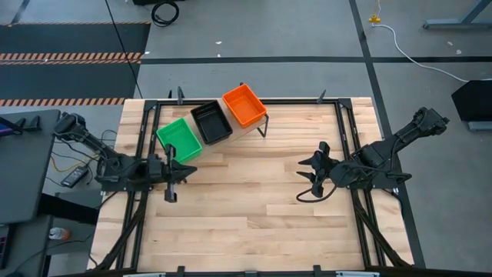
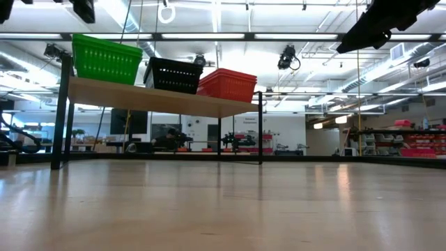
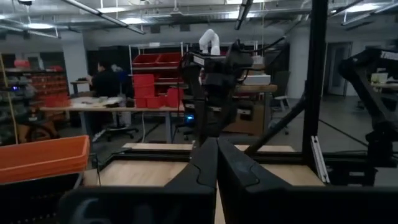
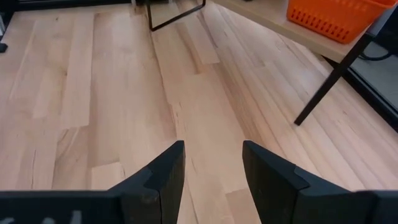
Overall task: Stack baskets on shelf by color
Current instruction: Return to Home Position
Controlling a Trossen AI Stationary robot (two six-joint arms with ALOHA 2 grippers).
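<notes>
A green basket [image 1: 178, 138], a black basket [image 1: 211, 121] and an orange basket [image 1: 244, 105] stand side by side with their bottoms on the shelf [image 2: 160, 101] at the table's far left. My left gripper [image 1: 183, 171] hovers shut just near of the green basket, raised above the table, with nothing in it; its fingers [image 3: 205, 171] meet in the left wrist view. My right gripper [image 1: 306, 173] hangs open over the table's right half, with only bare wood between its fingers [image 4: 165, 171]. The orange basket [image 4: 333, 15] also shows in the right wrist view.
The shelf stands on thin black legs [image 4: 329, 81] with room underneath. Black frame rails [image 1: 346, 146] run along the table's left, right and far sides. The slatted wooden tabletop [image 1: 254, 208] lies bare between the arms. A person sits at a desk in the room beyond [image 3: 106, 81].
</notes>
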